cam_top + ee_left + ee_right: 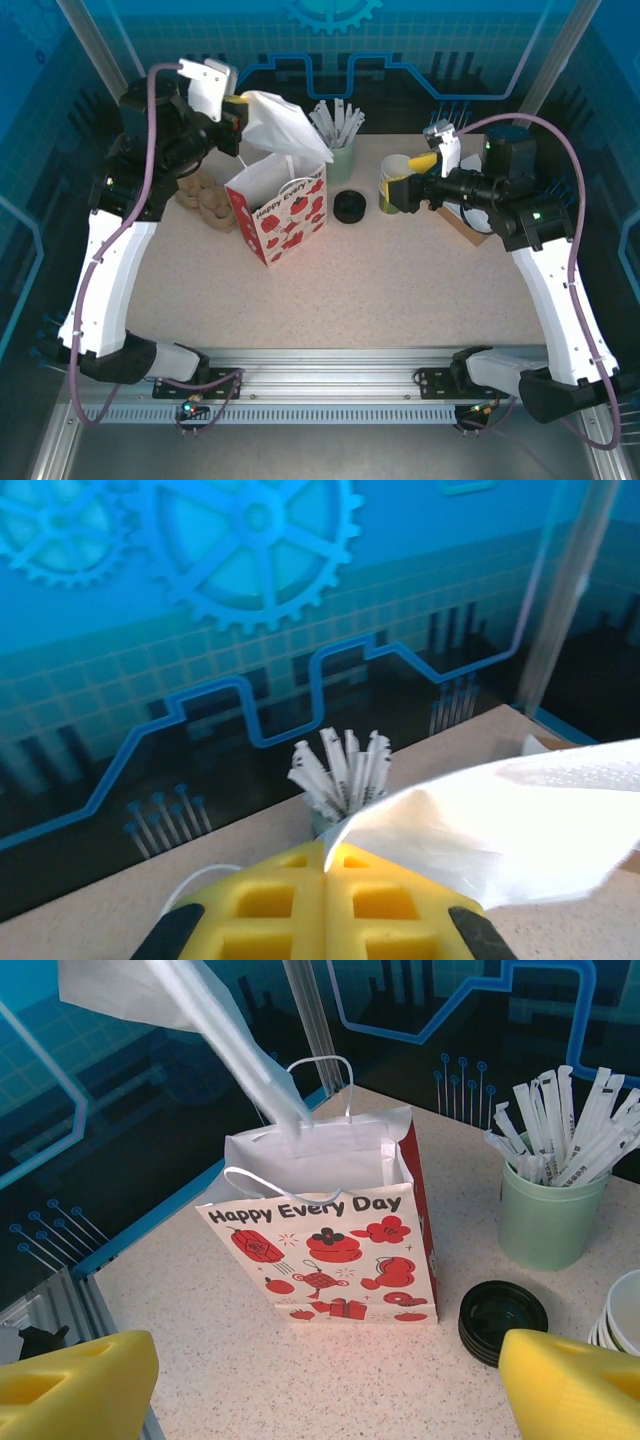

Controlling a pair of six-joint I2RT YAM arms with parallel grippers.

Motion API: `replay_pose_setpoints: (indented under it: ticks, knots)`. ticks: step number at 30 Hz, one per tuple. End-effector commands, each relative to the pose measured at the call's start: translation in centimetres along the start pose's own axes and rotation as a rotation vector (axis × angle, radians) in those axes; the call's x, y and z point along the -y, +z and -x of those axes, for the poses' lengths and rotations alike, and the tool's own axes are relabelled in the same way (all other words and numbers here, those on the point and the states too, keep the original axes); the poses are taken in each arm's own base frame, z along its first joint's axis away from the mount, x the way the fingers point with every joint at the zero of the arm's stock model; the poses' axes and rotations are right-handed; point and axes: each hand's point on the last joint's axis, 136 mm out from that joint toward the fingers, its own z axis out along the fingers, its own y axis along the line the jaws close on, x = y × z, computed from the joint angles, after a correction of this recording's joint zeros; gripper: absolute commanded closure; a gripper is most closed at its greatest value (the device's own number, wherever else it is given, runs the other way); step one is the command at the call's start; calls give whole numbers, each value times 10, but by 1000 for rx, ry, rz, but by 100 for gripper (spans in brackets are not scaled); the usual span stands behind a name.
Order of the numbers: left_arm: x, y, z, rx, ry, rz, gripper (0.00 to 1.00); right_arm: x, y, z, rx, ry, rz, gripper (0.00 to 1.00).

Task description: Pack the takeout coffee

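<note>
Top external view: white paper gift bag w/ red print (275, 215) stands open on the speckled beige worktop (400, 290). Where the olive-green paper cup w/ black lid is, I can't tell. It's prob. down in the bag, whose inside is hidden, so the main step looks done. Above the bag mouth the left jaws, pressed together, pinch a white paper napkin (280, 120); in right wrist view its lower tip dips into the bag. Left to do, I'd guess: drop napkin in. Over by the stack of lidless green-and-white cups (392, 190) the right jaws stand wide apart, holding nothing; touching the stack or not, can't tell.
</note>
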Motion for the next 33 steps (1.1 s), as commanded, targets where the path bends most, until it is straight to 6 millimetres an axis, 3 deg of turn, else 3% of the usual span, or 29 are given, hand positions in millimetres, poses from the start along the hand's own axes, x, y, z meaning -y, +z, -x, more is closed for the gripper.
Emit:
replay_pose_setpoints:
  ticks: [1,9,18,33]
  knots:
    - [-14,1,-13,-75,-117,75,100,2,2,3,17,7,4,11]
    - [0,13,-42,-200,-244,28,100,5,12,-4,2,34,29,12]
    - [6,26,-62,-280,-237,64,100,5,16,-11,-7,51,44,13]
    - [-31,56,-106,-442,-124,280,100,5,20,-16,-19,64,53,14]
